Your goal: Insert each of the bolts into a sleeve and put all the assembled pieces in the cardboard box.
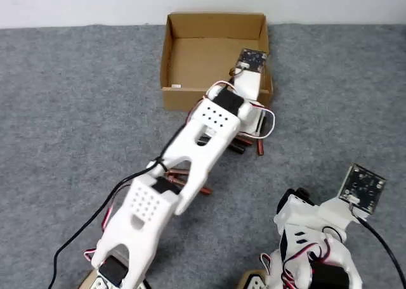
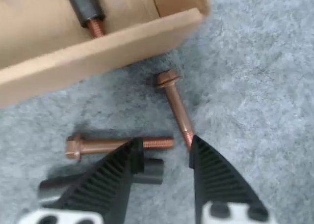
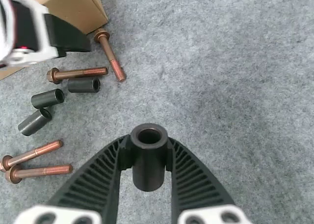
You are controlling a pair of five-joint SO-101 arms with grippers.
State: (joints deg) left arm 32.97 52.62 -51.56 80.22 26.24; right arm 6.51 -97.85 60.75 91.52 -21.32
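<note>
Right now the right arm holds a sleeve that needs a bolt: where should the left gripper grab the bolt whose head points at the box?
Probably mid-shank on the bolt, between hex head and threads, from straight above with the left gripper turned across it. It lies flat with both long sides free, while its threaded tip crowds the other bolt.
</note>
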